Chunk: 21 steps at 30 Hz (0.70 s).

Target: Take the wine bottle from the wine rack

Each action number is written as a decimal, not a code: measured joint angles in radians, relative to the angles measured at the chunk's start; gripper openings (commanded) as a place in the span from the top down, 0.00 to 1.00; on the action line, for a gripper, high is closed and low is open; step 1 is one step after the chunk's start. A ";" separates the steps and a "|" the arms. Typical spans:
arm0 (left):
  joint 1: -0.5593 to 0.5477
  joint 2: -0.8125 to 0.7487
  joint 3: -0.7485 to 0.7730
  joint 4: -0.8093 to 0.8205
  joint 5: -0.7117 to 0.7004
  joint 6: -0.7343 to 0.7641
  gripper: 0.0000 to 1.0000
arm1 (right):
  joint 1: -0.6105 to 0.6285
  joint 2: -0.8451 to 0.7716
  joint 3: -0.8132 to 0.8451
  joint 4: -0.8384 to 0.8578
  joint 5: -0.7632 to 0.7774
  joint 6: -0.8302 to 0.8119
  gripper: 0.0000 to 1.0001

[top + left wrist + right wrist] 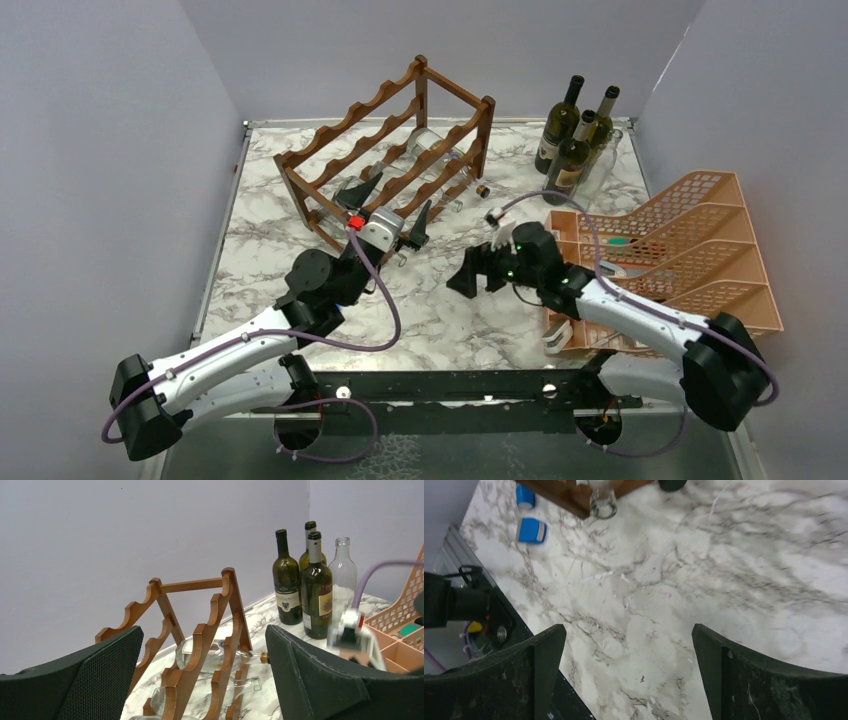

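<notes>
While the right hand (470,272) hangs open over the middle of the counter (440,325), the left hand (392,212) is farther back, jaws wide at the near face of the wine rack (487,120). Just beyond it a clear wine bottle (215,655) lies on its side in the rack, neck pointing toward the counter's right edge.

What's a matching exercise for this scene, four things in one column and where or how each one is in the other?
Column one:
1 rack
2 dark bottles
3 tray
4 left gripper

Column two:
A upright, at the far right
B open, just in front of the rack
C along the right side
D holds clear bottles lying down

Pairs: 1-D, 2-A, 3-C, 4-B
</notes>
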 measured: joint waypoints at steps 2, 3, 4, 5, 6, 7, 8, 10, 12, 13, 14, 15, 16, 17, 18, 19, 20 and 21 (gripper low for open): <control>0.000 0.002 0.000 0.000 0.000 0.000 0.01 | 0.054 0.052 -0.032 0.051 0.010 0.009 0.00; 0.000 0.003 0.000 0.000 0.000 0.001 0.01 | 0.083 0.084 -0.038 0.075 0.015 0.014 0.00; 0.001 0.005 0.000 0.000 -0.001 0.001 0.01 | 0.117 0.123 -0.037 0.108 0.026 0.016 0.00; 0.001 0.007 0.000 0.000 -0.001 0.002 0.01 | 0.143 0.155 -0.036 0.138 0.035 0.016 0.00; 0.000 0.009 0.000 0.000 -0.001 0.002 0.01 | 0.168 0.187 -0.033 0.167 0.047 0.013 0.00; 0.001 0.011 0.000 0.000 -0.001 0.002 0.01 | 0.188 0.219 -0.027 0.195 0.056 0.010 0.00; 0.001 0.013 0.000 0.000 -0.001 0.002 0.01 | 0.202 0.252 -0.019 0.226 0.062 0.008 0.01; 0.001 0.014 0.000 0.000 -0.001 0.002 0.01 | 0.223 0.312 -0.005 0.288 0.066 0.002 0.04; 0.001 0.014 0.000 0.000 -0.001 0.006 0.01 | 0.225 0.364 0.008 0.352 0.072 -0.007 0.07; 0.001 0.014 0.000 0.000 -0.001 0.009 0.01 | 0.225 0.394 0.017 0.393 0.074 -0.013 0.09; 0.001 0.014 0.000 0.000 -0.001 0.013 0.01 | 0.225 0.422 0.026 0.429 0.076 -0.020 0.10; 0.001 0.014 0.000 0.000 -0.001 0.016 0.01 | 0.225 0.445 0.033 0.460 0.075 -0.027 0.11; 0.001 0.013 -0.001 0.001 -0.001 0.020 0.01 | 0.225 0.478 0.043 0.505 0.075 -0.031 0.13; 0.001 0.010 -0.003 0.002 -0.001 0.022 0.01 | 0.224 0.505 0.050 0.544 0.074 -0.034 0.15; 0.001 0.007 -0.008 0.004 -0.001 0.026 0.01 | 0.224 0.531 0.056 0.581 0.073 -0.037 0.16; 0.001 0.005 -0.011 0.005 -0.002 0.028 0.01 | 0.224 0.556 0.062 0.615 0.071 -0.040 0.17; 0.001 0.004 -0.013 0.006 -0.002 0.032 0.01 | 0.224 0.581 0.070 0.645 0.071 -0.042 0.17; 0.001 0.003 -0.013 0.006 -0.002 0.037 0.01 | 0.224 0.603 0.081 0.666 0.070 -0.044 0.18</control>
